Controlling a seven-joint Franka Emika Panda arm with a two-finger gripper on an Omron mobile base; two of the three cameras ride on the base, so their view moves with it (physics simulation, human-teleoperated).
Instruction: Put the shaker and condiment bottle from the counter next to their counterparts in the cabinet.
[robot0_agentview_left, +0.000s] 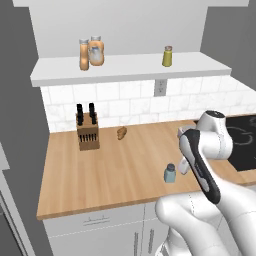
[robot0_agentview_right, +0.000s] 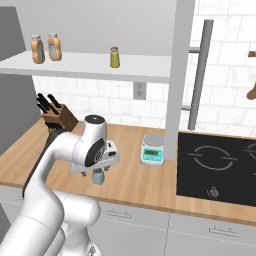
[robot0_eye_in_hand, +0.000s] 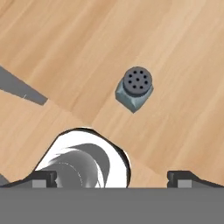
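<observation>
Shaker (robot0_eye_in_hand: 134, 89) stands upright on the wooden counter (robot0_agentview_left: 100, 170), right of centre in the hand view, its long axis vertical and its perforated dark cap facing the camera. In the left base view it sits low and right of centre, just beside the arm. The gripper (robot0_eye_in_hand: 111, 178) hangs above it with jaws spread wide, holding nothing. The shaker lies off the jaws' centre line, so a straight descent could clip the cap and topple it.
</observation>
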